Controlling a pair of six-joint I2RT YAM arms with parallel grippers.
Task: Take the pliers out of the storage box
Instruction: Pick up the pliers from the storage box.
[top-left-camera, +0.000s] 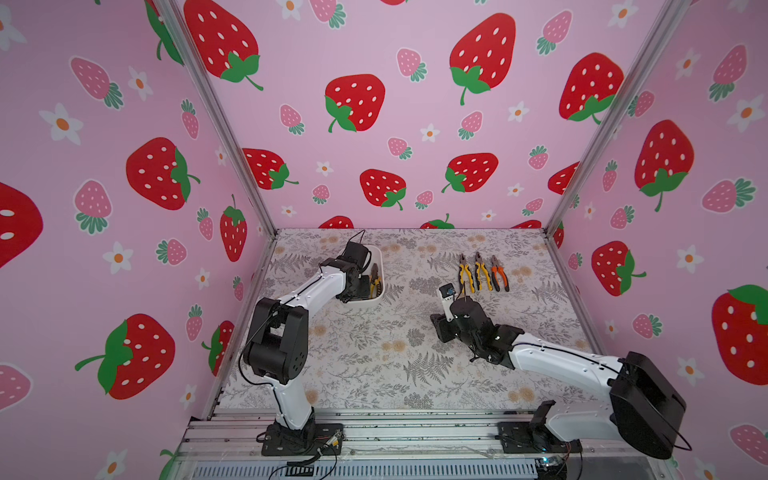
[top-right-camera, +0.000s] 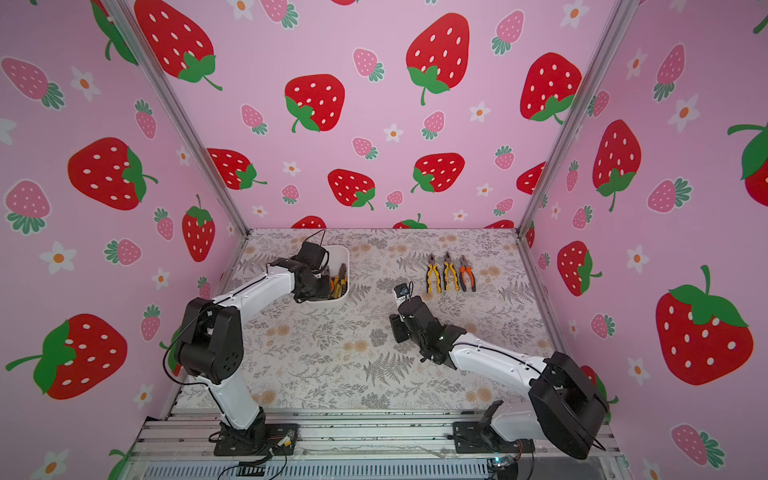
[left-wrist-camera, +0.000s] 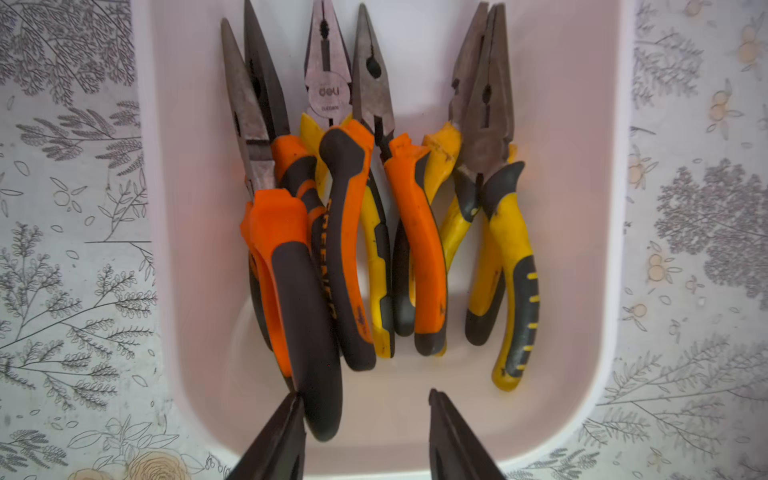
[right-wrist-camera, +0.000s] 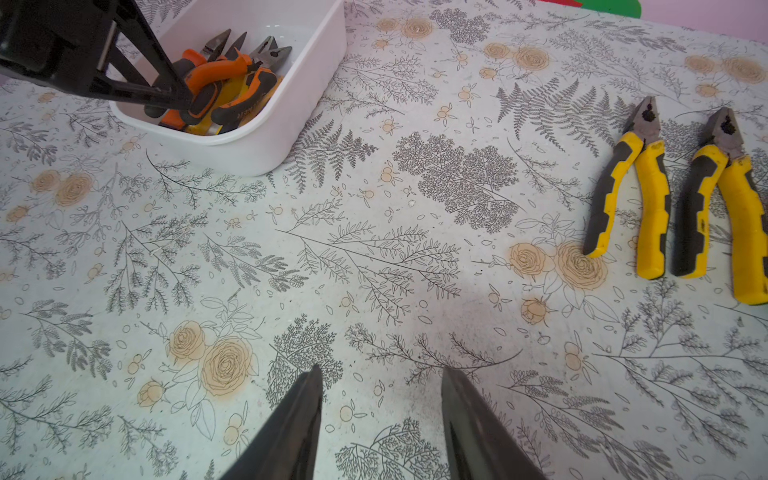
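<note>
One pliers handle (left-wrist-camera: 308, 332) between left jaws

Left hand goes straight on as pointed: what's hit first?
Likely the orange-and-black-handled pliers nearest the left hand, in the white plastic storage box; its handle end sits beside one fingertip. Depth unclear.

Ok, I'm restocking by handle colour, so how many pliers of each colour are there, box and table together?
Yellow-handled pliers: 5 (3 in the storage box, 2 on the table)
Orange-handled pliers: 4 (3 in the box, 1 on the table)
Total: 9
</note>
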